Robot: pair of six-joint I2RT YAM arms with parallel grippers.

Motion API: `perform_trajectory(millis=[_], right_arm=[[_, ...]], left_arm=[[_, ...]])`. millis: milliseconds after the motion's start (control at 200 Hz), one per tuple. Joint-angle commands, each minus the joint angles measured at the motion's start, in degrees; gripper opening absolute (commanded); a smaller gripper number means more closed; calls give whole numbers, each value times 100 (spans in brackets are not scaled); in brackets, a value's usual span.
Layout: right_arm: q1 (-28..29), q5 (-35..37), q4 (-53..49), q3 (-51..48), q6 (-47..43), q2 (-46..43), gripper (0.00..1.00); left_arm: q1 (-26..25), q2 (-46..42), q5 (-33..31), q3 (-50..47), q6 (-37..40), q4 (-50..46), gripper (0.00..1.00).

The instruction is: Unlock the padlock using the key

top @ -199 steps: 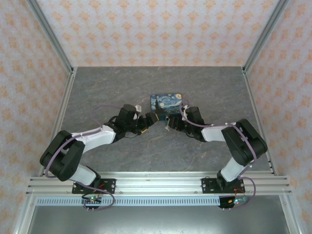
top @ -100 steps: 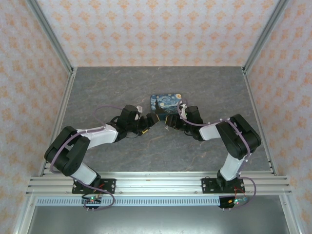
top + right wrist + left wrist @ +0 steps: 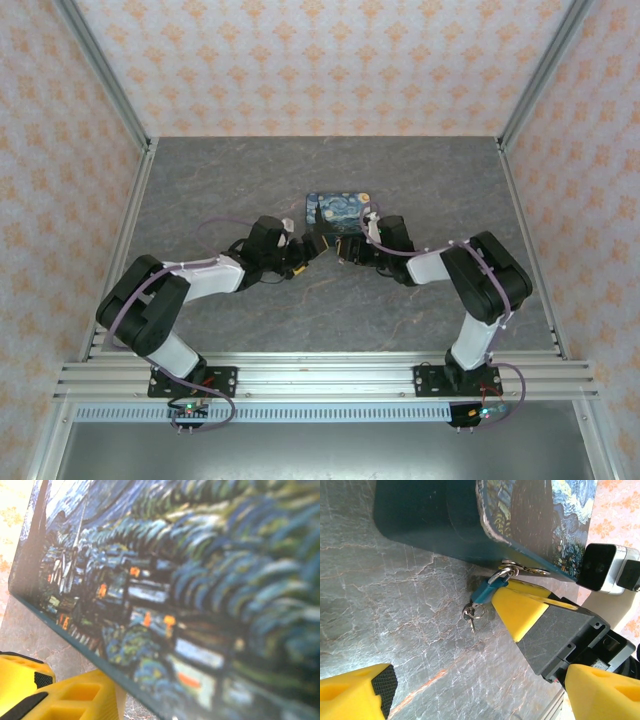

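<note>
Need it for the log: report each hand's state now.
Left hand: open, holding nothing.
Right hand: at the padlock; grip cannot be told.

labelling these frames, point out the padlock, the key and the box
padlock (image 3: 483,591), left wrist view, on its blue body
key (image 3: 472,625), left wrist view, on its blade
box (image 3: 420,515), left wrist view, on its dark side wall

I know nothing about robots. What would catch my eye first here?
The blue box painted with a swirling starry night sky sits mid-table, and two black arms meet at its near edge. In the left wrist view a small blue padlock hangs from the box's clasp, a tiny key on a ring just beside it. A bright yellow finger of the right gripper appears to rest against the padlock.
</note>
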Motion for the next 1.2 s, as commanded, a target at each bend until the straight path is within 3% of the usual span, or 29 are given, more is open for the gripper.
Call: perform_trajectory(millis=[0,380,1016,1196], right_arm=[[76,-8,-82,-14,-211,65,41],[386,1195,41,-448,-415,-471,44],[573,1286,-204,133,-725,57,43],[569,1327,-245,210,-706,129,35]], left_arm=[[21,44,38,46,-42,213,88],[16,62,38,-7,-77,274,88],[21,206,82,-26,-121,433,88],[21,232,99,-35,-121,454,88]])
